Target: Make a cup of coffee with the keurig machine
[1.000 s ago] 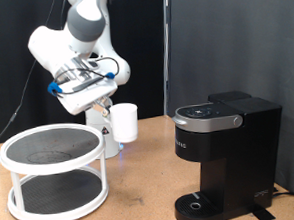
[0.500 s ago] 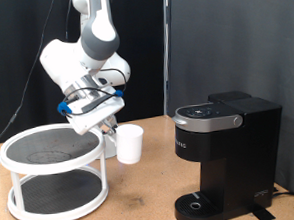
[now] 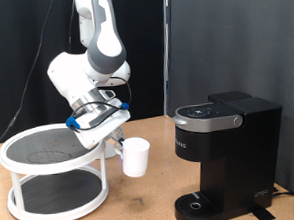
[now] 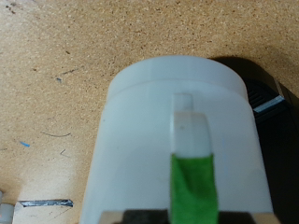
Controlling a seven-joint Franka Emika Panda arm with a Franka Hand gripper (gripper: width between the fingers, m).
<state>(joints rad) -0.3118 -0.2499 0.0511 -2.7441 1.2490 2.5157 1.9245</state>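
My gripper (image 3: pixel 119 145) is shut on the plain white cup (image 3: pixel 136 157) and holds it well above the wooden table, between the white rack and the keurig machine (image 3: pixel 226 157). The cup hangs slightly tilted. The black machine stands at the exterior view's right with its lid closed and its round drip base (image 3: pixel 198 203) bare. In the wrist view the cup (image 4: pixel 149 131) fills the frame, with its green-taped handle between the fingers and a dark corner of the machine (image 4: pixel 264 93) beyond.
A white two-tier round rack (image 3: pixel 54 172) with dark mesh shelves stands at the exterior view's left, close beside the arm. The wooden table (image 3: pixel 143 205) runs along the bottom. A black curtain hangs behind.
The arm has carried the cup down and towards the exterior view's right, from above the rack's rim to a hand's length or so over the table, nearer the machine.
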